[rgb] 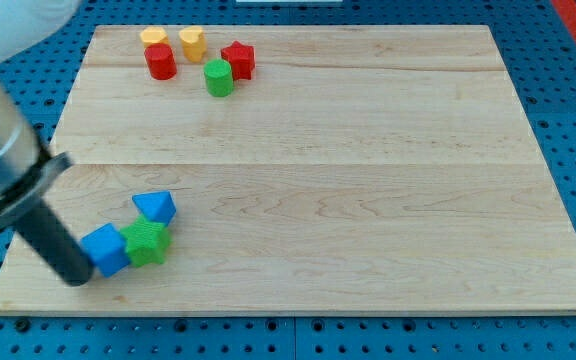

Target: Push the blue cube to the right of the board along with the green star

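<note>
The blue cube (106, 249) sits near the board's bottom left corner. The green star (148, 242) touches its right side. A blue triangular block (155, 207) lies just above the star, touching it. My tip (76, 276) is at the lower left of the blue cube, right against it. The dark rod runs up and left from there to the arm at the view's left edge.
A cluster sits at the view's top left: a yellow block (153, 37), a yellow cylinder-like block (192, 43), a red cylinder (161, 62), a red star (237, 60) and a green cylinder (218, 77). The wooden board (368, 180) lies on a blue perforated table.
</note>
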